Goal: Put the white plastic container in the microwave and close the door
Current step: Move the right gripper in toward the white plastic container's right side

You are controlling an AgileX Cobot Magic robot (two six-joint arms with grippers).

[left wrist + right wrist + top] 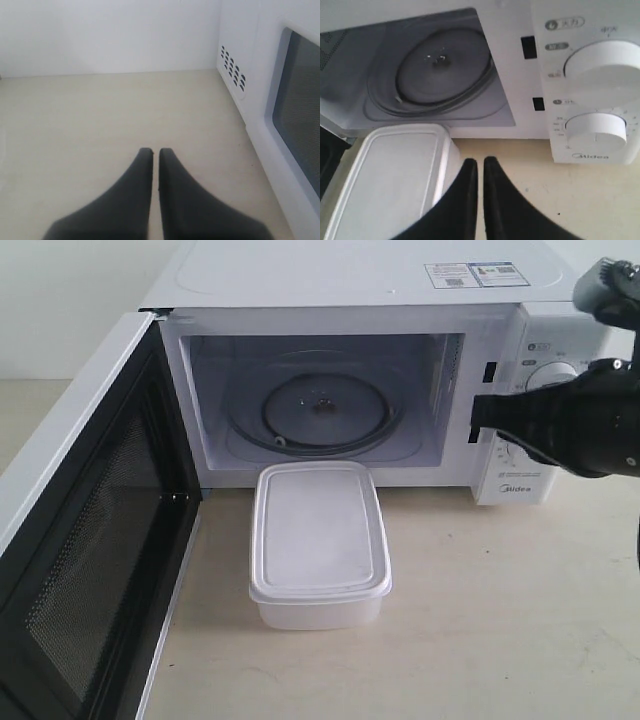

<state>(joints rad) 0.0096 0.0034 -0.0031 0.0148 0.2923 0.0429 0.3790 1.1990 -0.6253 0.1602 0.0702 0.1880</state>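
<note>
White plastic container (320, 545) is sitting lidded on the bench (480, 620) directly in front of the microwave's (300, 270) open mouth. Its far end is lying close against the microwave's front lip, and it is not yet inside. The door (90, 530) is standing swung wide on the microwave's hinge side, showing a cavity with only the glass turntable (320, 410) in it.

The right gripper (480, 162) is hovering in front of the microwave's control panel, just beside the container's nearer long edge, with its fingers pressed together and holding nothing. The left gripper (155, 151) is hovering over bare bench on the microwave's hinge side, near the door's outer face, with its fingers likewise together and empty.

By the look of it, the task is sitting at its first step, the reach for the container. The next move is calling for the right gripper to spread its fingers by the control panel. It would later be lifting or sliding the box over the front lip onto the turntable. Closing the door comes only after that, and the left gripper seems better placed for that push.
</note>
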